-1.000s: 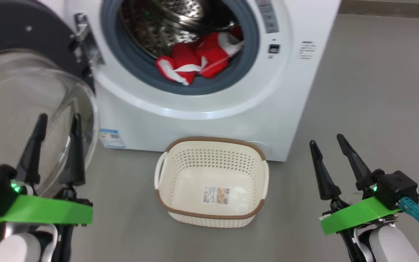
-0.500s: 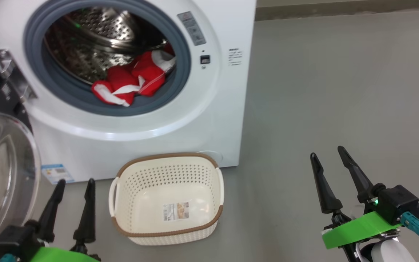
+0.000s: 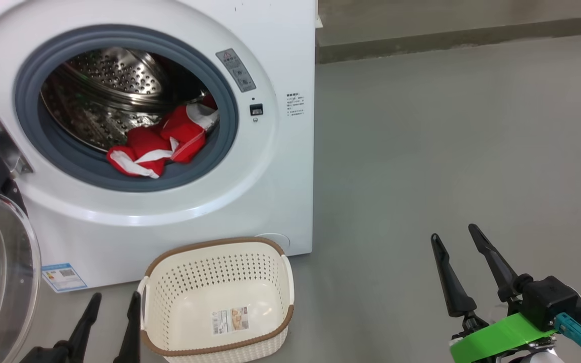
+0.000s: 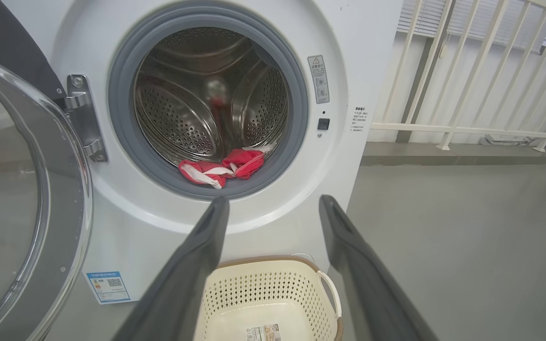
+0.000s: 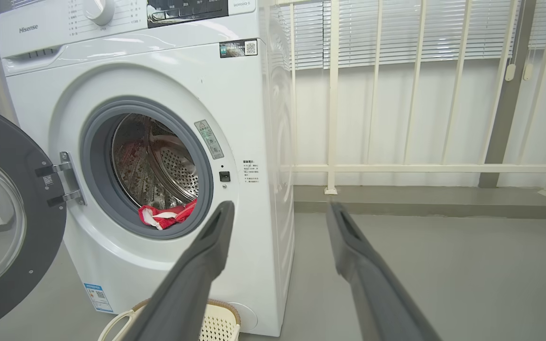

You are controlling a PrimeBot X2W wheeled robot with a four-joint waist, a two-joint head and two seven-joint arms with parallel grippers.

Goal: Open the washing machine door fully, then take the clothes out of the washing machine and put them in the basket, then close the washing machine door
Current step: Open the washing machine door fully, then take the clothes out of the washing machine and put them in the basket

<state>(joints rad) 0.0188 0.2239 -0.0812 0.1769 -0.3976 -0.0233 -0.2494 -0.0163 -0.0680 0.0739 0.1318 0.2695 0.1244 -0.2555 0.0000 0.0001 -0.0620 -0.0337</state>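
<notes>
Clothes (image 3: 157, 146) sit farthest from you, so read outward. Your left gripper (image 3: 114, 298) hangs low just beside the basket (image 3: 210, 245), fingers apart and empty. Your right gripper (image 3: 453, 233) hovers over bare floor (image 3: 447, 126), well right of the washing machine (image 3: 280, 176), fingers also spread. The washing machine door (image 3: 3, 272) stands swung wide at left. Beyond, the red bundle lies at the front lip of the drum (image 3: 104, 80), on the grey gasket (image 3: 68, 169). It is probably light, limp and snag-prone, so pinch a thick fold rather than the thin white trim.

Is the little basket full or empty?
Empty. The basket has nothing in it: its bare bottom and paper label are plain to see. The red clothes lie inside the washing machine drum.
</notes>
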